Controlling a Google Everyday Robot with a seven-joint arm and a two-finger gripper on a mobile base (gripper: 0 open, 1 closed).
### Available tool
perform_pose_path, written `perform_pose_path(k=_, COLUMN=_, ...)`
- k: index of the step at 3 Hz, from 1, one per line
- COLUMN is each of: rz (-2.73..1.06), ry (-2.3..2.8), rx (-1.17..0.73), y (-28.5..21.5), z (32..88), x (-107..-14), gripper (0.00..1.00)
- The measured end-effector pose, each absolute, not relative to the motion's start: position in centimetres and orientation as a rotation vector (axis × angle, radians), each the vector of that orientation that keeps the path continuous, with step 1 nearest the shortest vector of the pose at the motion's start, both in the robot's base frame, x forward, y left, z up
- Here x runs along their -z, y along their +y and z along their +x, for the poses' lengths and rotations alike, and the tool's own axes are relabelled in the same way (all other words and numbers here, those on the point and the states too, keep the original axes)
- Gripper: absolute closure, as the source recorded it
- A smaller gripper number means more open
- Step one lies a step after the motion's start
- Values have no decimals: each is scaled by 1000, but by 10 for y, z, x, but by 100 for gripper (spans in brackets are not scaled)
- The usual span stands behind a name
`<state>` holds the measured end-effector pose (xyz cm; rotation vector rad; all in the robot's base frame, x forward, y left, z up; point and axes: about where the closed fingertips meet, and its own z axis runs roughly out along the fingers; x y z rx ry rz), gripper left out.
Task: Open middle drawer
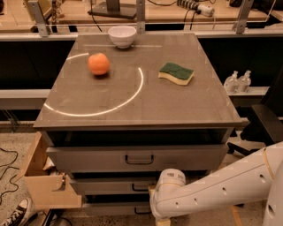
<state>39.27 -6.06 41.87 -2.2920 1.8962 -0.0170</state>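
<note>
I'm seeing the gripper low at the cabinet front, grip state open, with the middle drawer, 2 of 3, running left-right and its handle sitting just left of it.

Robotics lab: cabled workbenches behind, office chair right, grey test desk, white arm's pincer low at middle drawer.

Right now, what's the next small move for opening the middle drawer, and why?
Probably ease the claw sideways onto the black handle of the middle drawer. The claw sits low at that drawer's front, right beside the handle, and the drawer does not look pulled out yet.
</note>
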Motion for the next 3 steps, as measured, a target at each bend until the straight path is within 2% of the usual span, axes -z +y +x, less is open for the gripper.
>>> perform_pose_path(k=3, rz=-2298, ry=1894, rx=-22, y=-36, z=411, x=-400, gripper=0)
